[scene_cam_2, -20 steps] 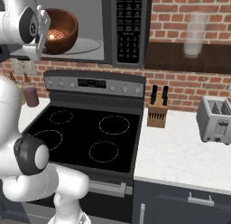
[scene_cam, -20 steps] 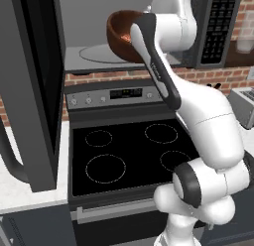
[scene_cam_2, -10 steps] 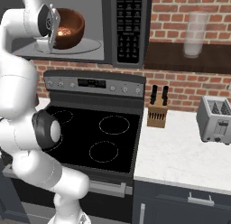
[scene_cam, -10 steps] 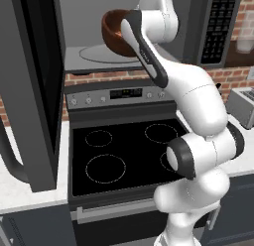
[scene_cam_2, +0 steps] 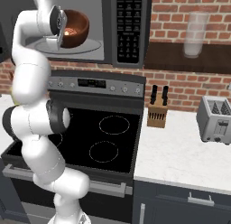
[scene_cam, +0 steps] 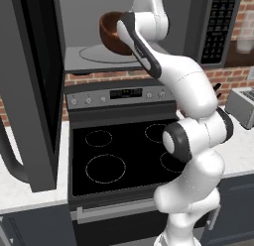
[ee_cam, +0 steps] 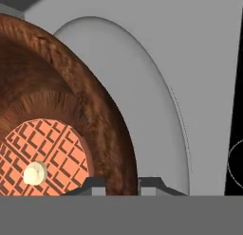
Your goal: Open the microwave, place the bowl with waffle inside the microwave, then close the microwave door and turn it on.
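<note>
Reddish-brown wood is most of what shows of the bowl (scene_cam: 110, 32) from the left, since the white arm crosses in front of it and hides its right side and the gripper. From the right, the hand covers the bowl's near left edge, and the finger tips cannot be made out there. In the hand view the gripper (ee_cam: 121, 183) shows two dark tips, one on each side of the bowl's rim, so it is clamped on that rim; most of the bowl is cut off by the left edge.

One bowl is held up inside the open microwave (scene_cam_2: 100, 2), above the round glass plate (scene_cam: 96, 53); whether it touches the plate cannot be told. One waffle (ee_cam: 40, 158) lies in its bottom, orange with a grid pattern and a pale blob on it. One microwave door (scene_cam: 30, 86) stands swung out at the left, its curved handle partly cut off. The keypad (scene_cam_2: 129, 24) is at the right of the opening.

Below sits one stove (scene_cam_2: 113, 133) with four rings.
</note>
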